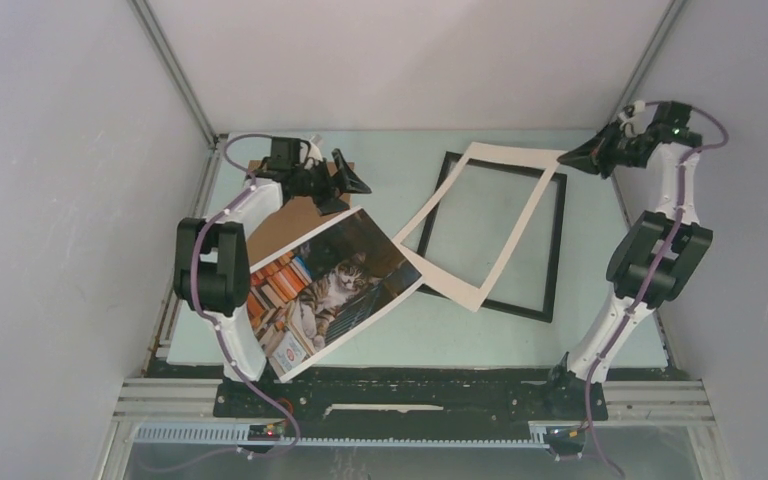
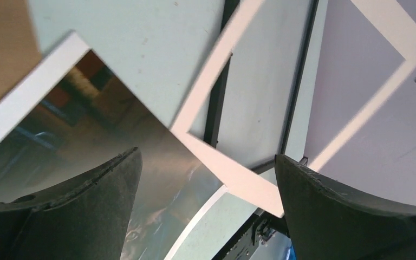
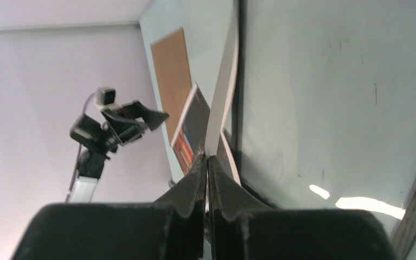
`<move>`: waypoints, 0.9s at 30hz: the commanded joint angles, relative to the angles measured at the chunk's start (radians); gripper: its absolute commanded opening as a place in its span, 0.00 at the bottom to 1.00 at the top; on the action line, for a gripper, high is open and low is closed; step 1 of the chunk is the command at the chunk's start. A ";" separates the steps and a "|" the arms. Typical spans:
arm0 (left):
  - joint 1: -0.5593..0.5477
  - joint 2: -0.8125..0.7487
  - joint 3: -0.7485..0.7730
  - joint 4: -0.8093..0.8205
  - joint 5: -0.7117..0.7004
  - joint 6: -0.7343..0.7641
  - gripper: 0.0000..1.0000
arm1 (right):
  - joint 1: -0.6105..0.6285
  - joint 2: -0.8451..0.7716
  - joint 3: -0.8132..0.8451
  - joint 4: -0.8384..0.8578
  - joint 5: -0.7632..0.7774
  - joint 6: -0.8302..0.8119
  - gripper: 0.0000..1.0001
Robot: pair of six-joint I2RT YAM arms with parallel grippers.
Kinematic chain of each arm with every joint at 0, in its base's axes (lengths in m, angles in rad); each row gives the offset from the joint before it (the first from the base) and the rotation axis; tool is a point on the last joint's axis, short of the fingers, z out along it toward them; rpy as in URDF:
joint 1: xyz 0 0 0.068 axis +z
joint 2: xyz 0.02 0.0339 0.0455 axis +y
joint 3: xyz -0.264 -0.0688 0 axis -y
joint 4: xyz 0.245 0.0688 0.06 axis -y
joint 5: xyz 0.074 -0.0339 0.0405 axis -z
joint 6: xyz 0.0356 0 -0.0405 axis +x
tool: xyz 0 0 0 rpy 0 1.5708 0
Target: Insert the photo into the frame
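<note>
A: Photo (image 1: 335,285)?
B: Flat, near left on the table (image 1: 440,335), far end over the brown board (image 1: 295,215). Frame (image 1: 556,250) to its right, not yet loaded.
A: White mat (image 1: 442,275) askew on the frame, why?
B: Right gripper (image 1: 582,158) pinches its far right corner, jaws nearly closed on it. Likely clearing the opening.
A: Left gripper (image 1: 345,185)?
B: Jaws wide, empty, above the photo's far edge.

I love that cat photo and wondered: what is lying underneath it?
A brown cardboard board pokes out from under the cat photo at its far edge, on the pale green table. How far the board reaches beneath is hidden by the print.
</note>
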 commanded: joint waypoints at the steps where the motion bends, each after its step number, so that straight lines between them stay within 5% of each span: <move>1: -0.107 0.038 -0.025 0.101 0.038 -0.047 1.00 | 0.052 0.001 -0.221 0.264 -0.043 0.108 0.13; 4: -0.183 0.106 0.004 0.117 -0.012 -0.078 1.00 | 0.050 -0.003 -0.310 0.441 -0.009 0.193 0.14; 11: -0.252 0.264 0.137 0.087 -0.085 -0.109 1.00 | 0.019 0.071 -0.330 0.536 -0.003 0.241 0.32; 17: -0.275 0.285 0.079 0.190 -0.044 -0.225 0.99 | 0.049 -0.008 -0.590 0.837 0.022 0.423 0.50; 27: -0.273 0.269 0.013 0.252 -0.037 -0.251 0.99 | 0.213 -0.411 -0.975 0.693 0.195 0.269 0.70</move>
